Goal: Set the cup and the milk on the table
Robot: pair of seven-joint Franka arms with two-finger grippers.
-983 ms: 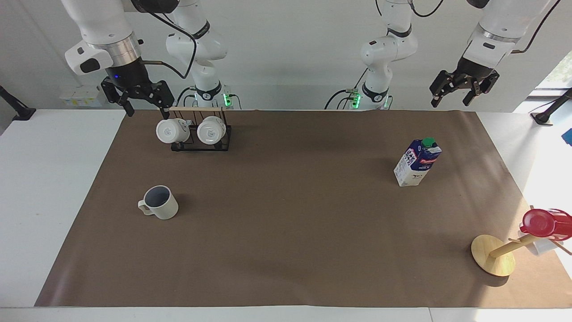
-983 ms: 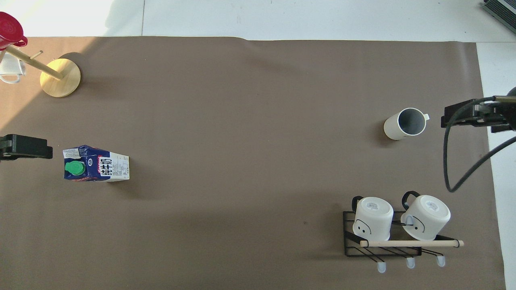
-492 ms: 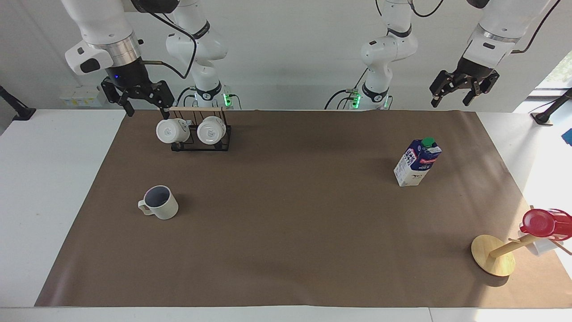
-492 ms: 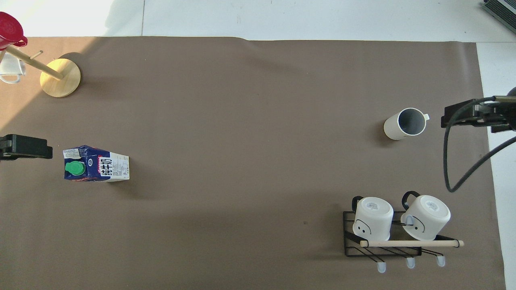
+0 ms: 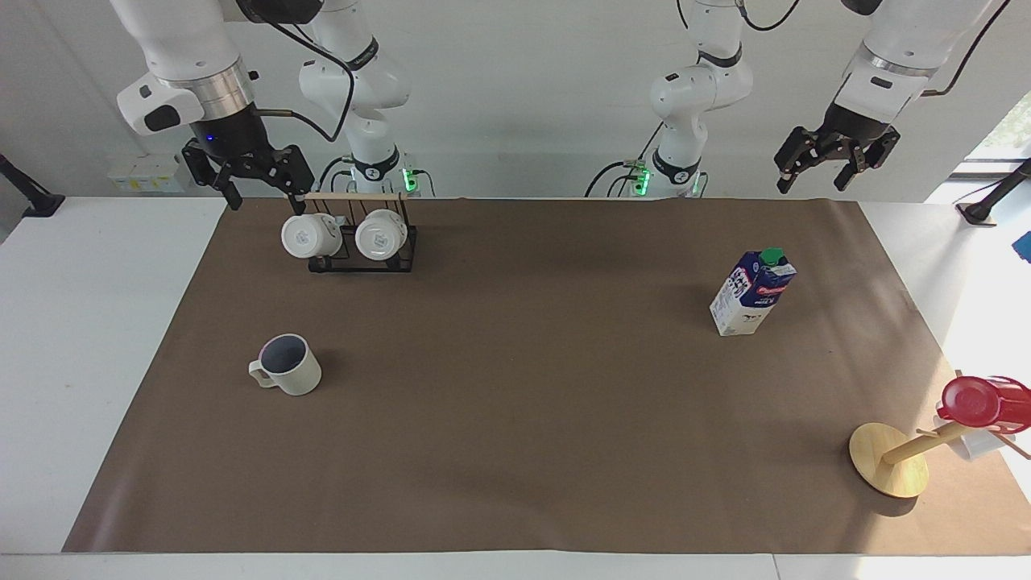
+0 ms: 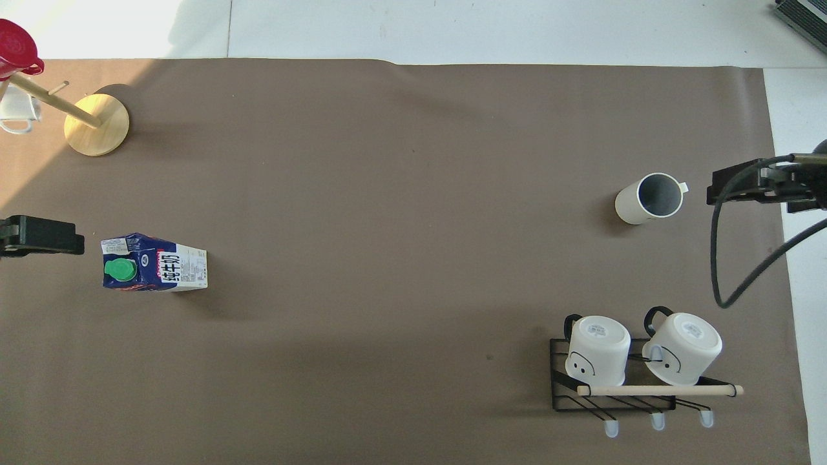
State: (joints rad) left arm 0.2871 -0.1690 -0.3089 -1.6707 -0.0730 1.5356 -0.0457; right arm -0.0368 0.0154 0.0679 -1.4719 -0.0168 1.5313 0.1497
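Note:
The cream ribbed cup (image 5: 288,365) (image 6: 648,198) stands upright on the brown paper of the table (image 5: 80,338) toward the right arm's end, its handle pointing to that end. The milk (image 5: 753,292) (image 6: 155,263), a blue and white carton with a green cap, stands upright toward the left arm's end. My right gripper (image 5: 266,197) hangs open and empty, high over the right arm's end of the table near the cup. My left gripper (image 5: 813,181) hangs open and empty, high over the middle of the paper's edge at its own end. Neither gripper touches anything.
A black wire rack (image 5: 362,256) (image 6: 562,387) holding two white mugs sits near the robots at the right arm's end. A wooden mug tree (image 5: 890,463) (image 6: 97,124) with a red cup (image 5: 970,400) (image 6: 16,48) stands at the left arm's end, far from the robots.

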